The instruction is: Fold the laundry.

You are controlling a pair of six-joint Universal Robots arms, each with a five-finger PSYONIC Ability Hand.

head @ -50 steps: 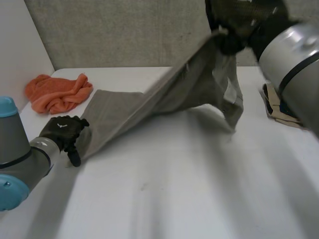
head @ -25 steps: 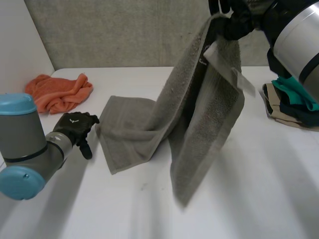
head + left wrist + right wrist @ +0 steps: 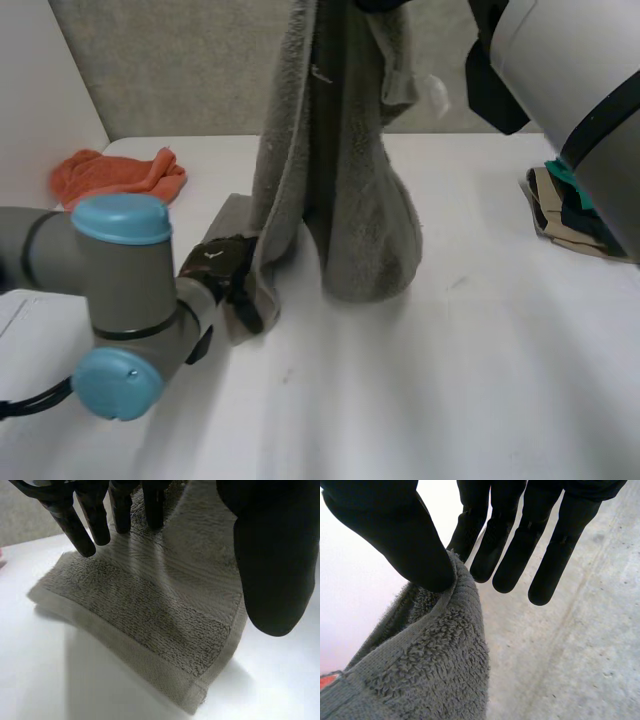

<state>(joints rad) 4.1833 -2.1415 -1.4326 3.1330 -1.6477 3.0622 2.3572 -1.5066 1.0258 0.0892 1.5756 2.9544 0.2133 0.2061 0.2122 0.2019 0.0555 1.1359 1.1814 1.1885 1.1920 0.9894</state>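
Hoisted higher than half a second ago, the grey towel (image 3: 340,200) hangs near-vertical in the head view. Its low end trails on the worktop (image 3: 450,380), where the left hand (image 3: 222,272) has arrived. Left wrist view: fingers (image 3: 75,525) straight over that low end, gripping nothing. Right wrist view: the right hand (image 3: 385,525) pinches the top edge between thumb and straight fingers. The step looks like shaking out (no fold yet); next, probably, the left hand must take a corner.
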